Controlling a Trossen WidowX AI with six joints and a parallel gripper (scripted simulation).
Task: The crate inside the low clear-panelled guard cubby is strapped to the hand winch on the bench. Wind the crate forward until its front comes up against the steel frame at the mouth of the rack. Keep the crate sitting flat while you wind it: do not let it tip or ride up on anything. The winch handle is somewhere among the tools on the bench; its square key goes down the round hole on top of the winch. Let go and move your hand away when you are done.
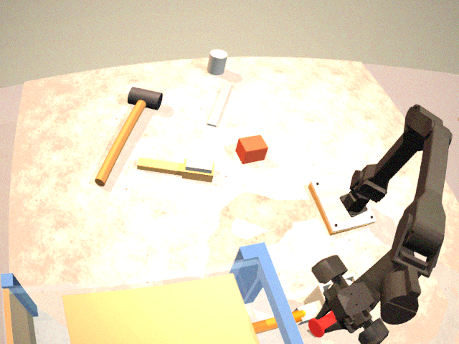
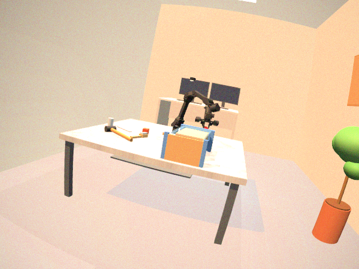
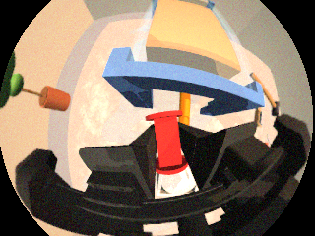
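My gripper (image 1: 330, 320) (image 2: 206, 124) (image 3: 163, 126) is shut on the red winch handle (image 1: 320, 325) (image 3: 168, 138). It holds the handle low over the pale winch (image 1: 313, 296) (image 3: 175, 184), just in front of the rack's mouth. The handle's red knob points towards the blue steel frame (image 1: 273, 283) (image 2: 165, 144) (image 3: 187, 79). An orange strap (image 1: 265, 325) (image 3: 185, 105) runs from the winch under the frame to the crate (image 1: 155, 314) (image 2: 184, 149) (image 3: 191, 29). The crate sits flat inside the cubby, behind the frame. Whether the handle's key is in the winch hole is hidden by my hand.
On the bench lie a mallet (image 1: 122, 137), a yellow wooden tool (image 1: 178, 168), a red block (image 1: 252, 148), a white bar (image 1: 219, 104) and a grey cylinder (image 1: 217, 61). The arm's base plate (image 1: 328, 207) is right of them. A blue corner post (image 1: 14, 289) stands at the left.
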